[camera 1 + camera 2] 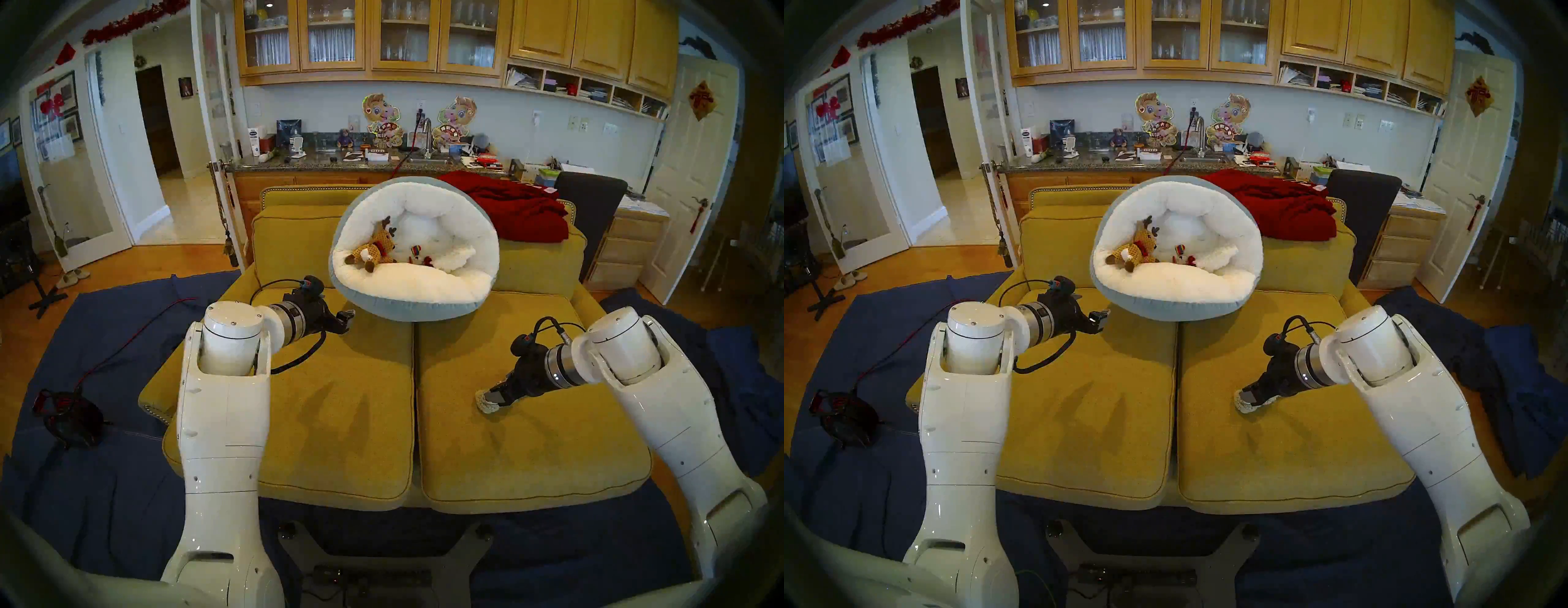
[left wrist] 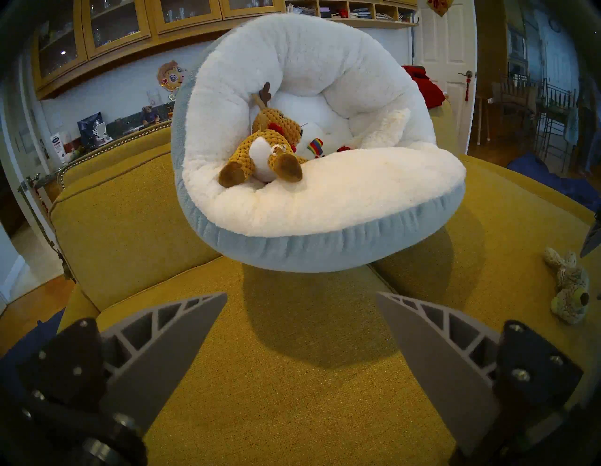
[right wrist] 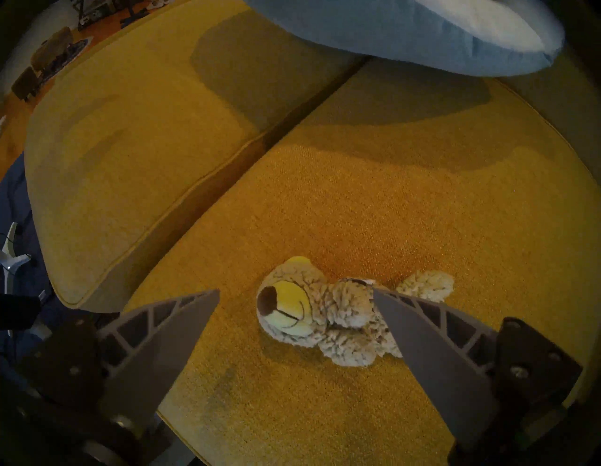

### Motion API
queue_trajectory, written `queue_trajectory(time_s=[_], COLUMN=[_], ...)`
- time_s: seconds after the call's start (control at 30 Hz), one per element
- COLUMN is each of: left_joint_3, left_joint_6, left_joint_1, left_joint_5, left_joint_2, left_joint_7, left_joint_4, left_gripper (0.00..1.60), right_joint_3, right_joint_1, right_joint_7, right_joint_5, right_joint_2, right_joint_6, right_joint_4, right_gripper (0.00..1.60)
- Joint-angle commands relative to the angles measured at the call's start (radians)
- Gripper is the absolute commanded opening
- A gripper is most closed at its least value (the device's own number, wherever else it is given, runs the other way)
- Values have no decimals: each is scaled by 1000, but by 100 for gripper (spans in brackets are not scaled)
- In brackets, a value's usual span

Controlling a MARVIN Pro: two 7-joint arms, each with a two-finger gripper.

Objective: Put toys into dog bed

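Observation:
The dog bed, fluffy white inside and pale grey-blue outside, leans tilted against the sofa back. In it lie a brown knitted reindeer, a small white-and-rainbow toy and a fluffy white toy. My left gripper hovers open and empty in front of the bed's left side. A shaggy grey-beige toy lies on the right seat cushion. My right gripper stands open just over it, with one finger crossing its body and the toy's head between the jaws.
A red blanket is draped over the sofa's back right. The mustard seat cushions meet at a seam in the middle. Dark blue cloth covers the floor around the sofa, with a black cabled device at the left.

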Motion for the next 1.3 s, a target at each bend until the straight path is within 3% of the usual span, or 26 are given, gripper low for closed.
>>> queue_trajectory(time_s=[0.0, 0.57, 0.87, 0.9, 0.93, 0.97, 1.0, 1.03, 1.27], left_joint_3=[-2, -2, -2, -2, -2, -2, -2, -2, -2], left_joint_6=[-5, -5, -5, -5, -5, -5, -5, -5, -5], left_joint_1=[-36, -36, -36, -36, -36, -36, -36, -36, -36], left_joint_5=[-8, -8, -8, -8, -8, -8, -8, -8, -8], left_joint_2=[-2, -2, -2, -2, -2, -2, -2, -2, -2], left_joint_7=[2, 2, 2, 2, 2, 2, 2, 2, 2], left_joint_4=[-31, -31, -31, -31, -31, -31, -31, -31, -31], left_gripper=[160, 160, 160, 160, 160, 160, 160, 160, 160], right_joint_3=[-8, -65, -49, -47, -45, -42, -39, -35, 14], right_joint_1=[35, 61, 54, 51, 49, 45, 42, 36, -20], right_joint_7=[7, -18, -58, -61, -65, -69, -71, -74, -73], right_joint_5=[-4, -26, -37, -36, -37, -37, -37, -36, -23], right_joint_2=[17, -18, -58, -59, -61, -62, -62, -61, -28], right_joint_6=[-2, -3, -65, -69, -71, -74, -76, -80, -76], right_joint_4=[12, 95, 122, 121, 120, 118, 116, 113, 32], right_gripper=[160, 160, 159, 123, 70, 55, 13, 0, 0])
